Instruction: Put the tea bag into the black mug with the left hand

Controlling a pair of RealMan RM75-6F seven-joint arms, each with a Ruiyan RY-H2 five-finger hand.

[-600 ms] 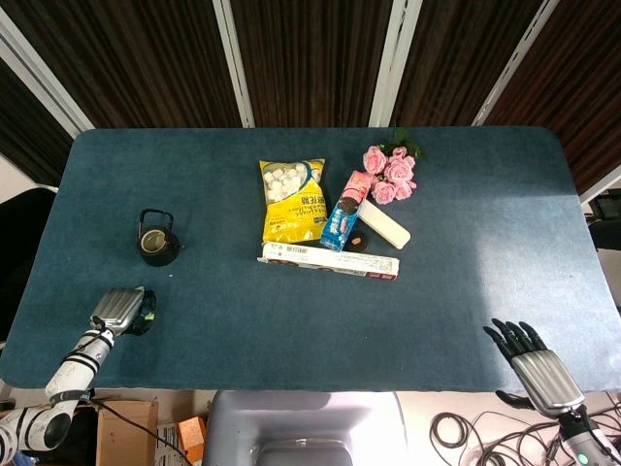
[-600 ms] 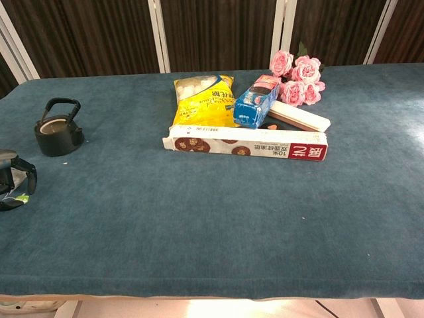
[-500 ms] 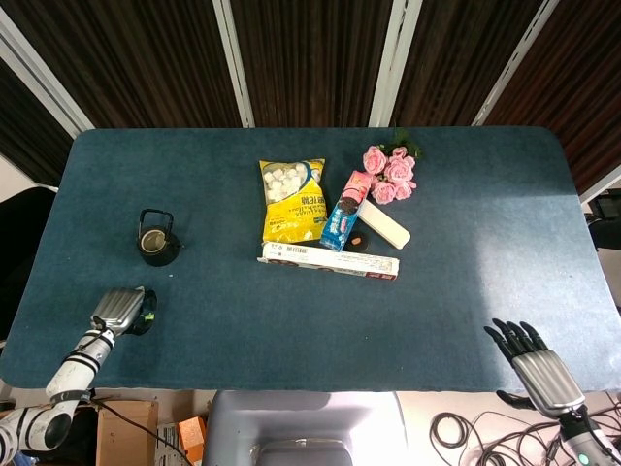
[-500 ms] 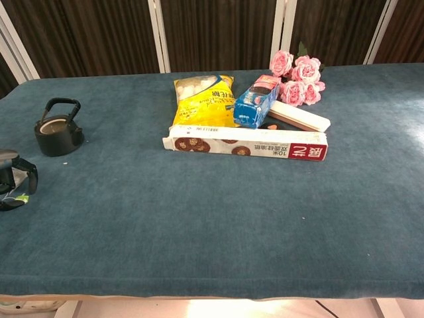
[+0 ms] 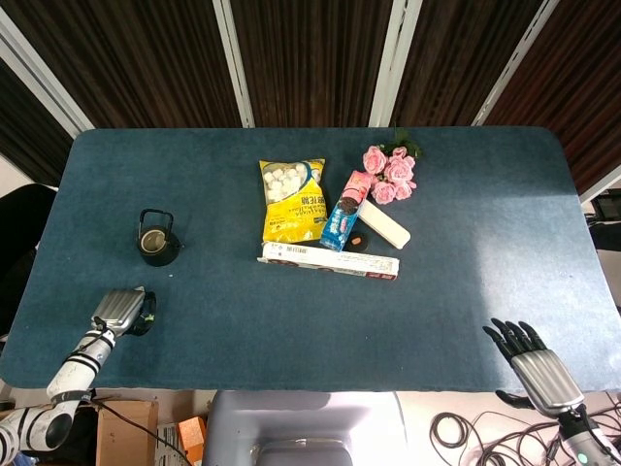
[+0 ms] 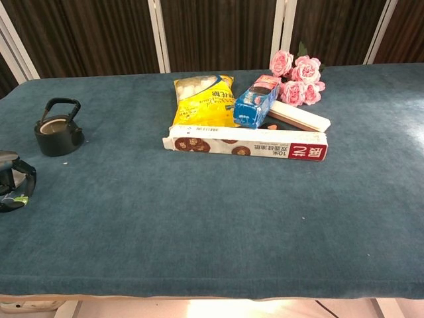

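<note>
The left hand [image 5: 120, 310] sits at the near-left corner of the desk [image 5: 466, 291], back of the hand up in the head view, its fingers curled down over something pale. In the chest view that hand [image 6: 12, 182] shows only at the frame's left edge, with a small pale green-white scrap [image 6: 20, 198] at its lower side. That scrap is probably the tea bag, but it is too small to be sure, and I cannot tell whether the fingers pinch it or merely rest against it.

The black mug [image 5: 156, 243] stands farther from the robot than the hand and slightly toward the desk's middle, well apart from the hand with bare cloth between. In the chest view the mug [image 6: 57, 134] stands upright, mouth open upward, handle loop rising at its far side. So the coming move, as I judge it, is a short carry forward and a little rightward, ending above that mouth, clear of the handle.

The right hand [image 5: 532, 354] lies at the near-right corner, fingers spread and empty, across the whole desk from the mug; the left hand is plainly the nearer.

Mid-desk, well right of the mug, lie a yellow snack bag [image 5: 291, 200], a long biscuit box [image 5: 328, 260] and pink roses [image 5: 389, 172], out of the hand's path.
</note>
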